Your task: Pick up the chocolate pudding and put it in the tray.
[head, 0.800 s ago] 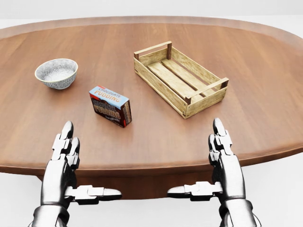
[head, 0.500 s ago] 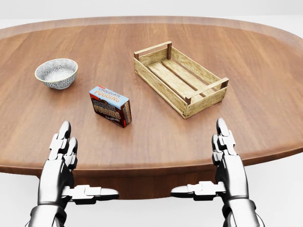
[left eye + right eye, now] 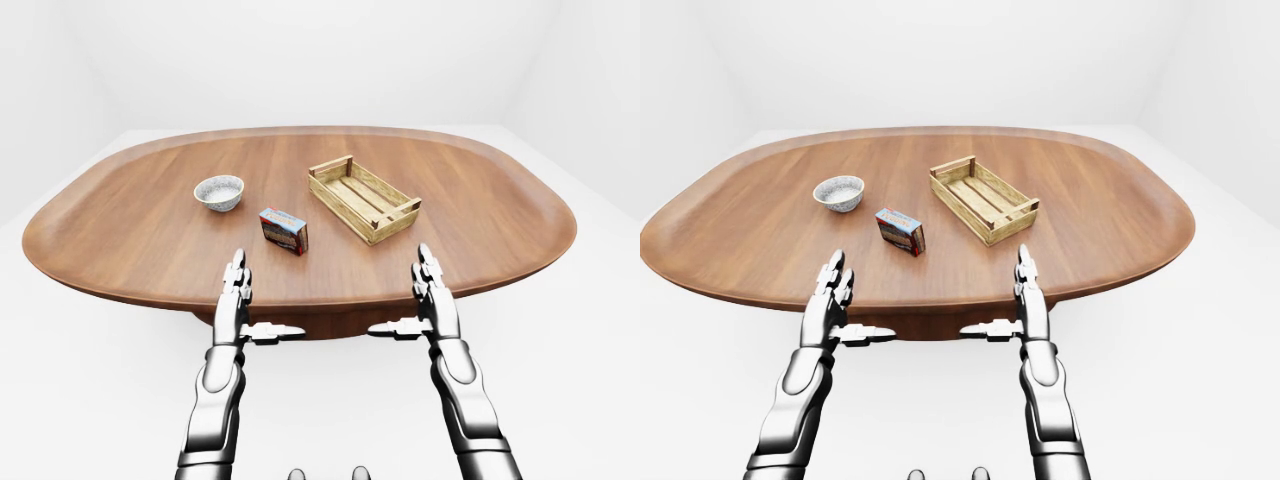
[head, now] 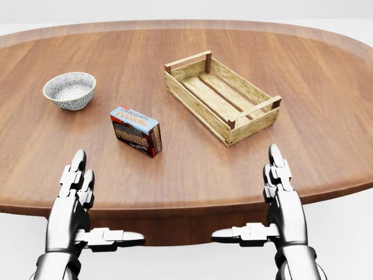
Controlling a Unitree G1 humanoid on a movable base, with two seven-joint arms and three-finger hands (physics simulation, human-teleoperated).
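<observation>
The chocolate pudding box [image 4: 136, 130], blue-topped with red and brown sides, stands on the oval wooden table [image 4: 192, 169] left of centre in the head view. The slatted wooden tray [image 4: 221, 97] lies to its upper right, with nothing inside. My left hand [image 4: 87, 207] hovers open at the table's near edge, below and left of the box. My right hand [image 4: 265, 204] hovers open at the same edge, below the tray. Neither hand touches anything.
A speckled white bowl [image 4: 69, 90] sits on the table, up and left of the pudding box. The table's rim [image 3: 300, 300] runs just under my fingertips. White floor and walls surround the table.
Both hands have slid slightly apart in the head view. The box, tray and bowl have not moved.
</observation>
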